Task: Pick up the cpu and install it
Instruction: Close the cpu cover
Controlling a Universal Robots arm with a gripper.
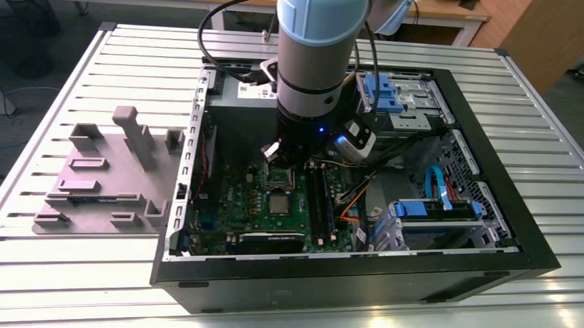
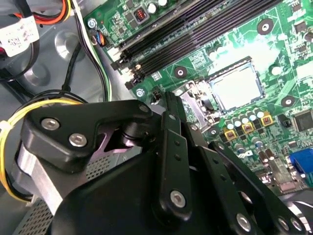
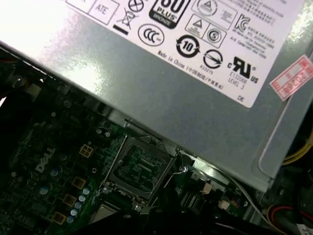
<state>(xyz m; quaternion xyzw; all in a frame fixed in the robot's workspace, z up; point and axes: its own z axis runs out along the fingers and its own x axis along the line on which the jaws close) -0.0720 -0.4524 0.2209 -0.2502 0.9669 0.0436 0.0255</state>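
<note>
While the arm hangs inside the open computer case (image 1: pixel 511 225) on the slatted counter (image 1: pixel 109 82), the pincer (image 1: pixel 278 158) is held low over the motherboard (image 1: pixel 239 198), just beside the grey power supply (image 3: pixel 186 93). The pincer is clenched, with nothing in it. The cpu (image 1: pixel 276 203) is seen apart from the pincer, flat on the motherboard, apparently seated within a metal frame; it is also shown in the second wrist view (image 2: pixel 237 85). A metal-framed socket part (image 3: pixel 137 166) lies between the cpu and the power supply.
</note>
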